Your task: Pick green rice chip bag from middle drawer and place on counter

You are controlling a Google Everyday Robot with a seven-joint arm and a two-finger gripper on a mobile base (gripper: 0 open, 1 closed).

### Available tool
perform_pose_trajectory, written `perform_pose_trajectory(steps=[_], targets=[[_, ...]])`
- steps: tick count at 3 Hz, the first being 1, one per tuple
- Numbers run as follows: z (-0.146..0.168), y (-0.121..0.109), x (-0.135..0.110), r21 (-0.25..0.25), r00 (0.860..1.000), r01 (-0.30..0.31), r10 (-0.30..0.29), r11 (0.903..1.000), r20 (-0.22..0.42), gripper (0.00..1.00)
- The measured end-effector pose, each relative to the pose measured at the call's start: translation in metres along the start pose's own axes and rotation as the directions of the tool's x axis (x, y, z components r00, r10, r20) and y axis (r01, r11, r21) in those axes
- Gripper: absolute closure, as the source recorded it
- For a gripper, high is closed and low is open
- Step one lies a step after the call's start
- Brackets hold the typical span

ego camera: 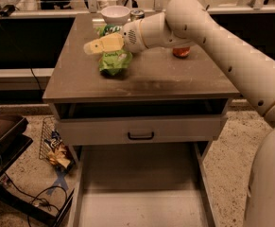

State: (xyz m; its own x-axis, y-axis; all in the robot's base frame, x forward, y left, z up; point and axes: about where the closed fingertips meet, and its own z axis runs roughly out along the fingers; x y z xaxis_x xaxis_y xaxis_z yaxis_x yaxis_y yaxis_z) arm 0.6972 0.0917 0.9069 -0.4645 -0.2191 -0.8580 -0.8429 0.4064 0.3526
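Observation:
The green rice chip bag (114, 63) lies crumpled on the counter (175, 82), left of its middle. My gripper (95, 46) hovers just above the bag, pointing left; its pale yellow fingers (109, 43) cross in front of the bag's upper half, and the jaws look open, no longer clamped on it. The middle drawer (141, 193) stands pulled out below, and its pale floor shows nothing on it.
A white bowl (115, 14) and a can (137, 14) stand at the counter's back edge. An orange-red can (181, 51) is behind my arm. A drawer front with a black handle (141, 135) is above the open drawer. A yellow-and-blue wrapper (57, 150) and cables lie on the floor at left.

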Motion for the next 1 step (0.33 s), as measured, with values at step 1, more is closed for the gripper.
perform_pose_trajectory(steps=[1], targets=[[0.0001,0.0001,0.0000,0.000,1.000,0.000,0.000,1.0000,0.000,0.00]])
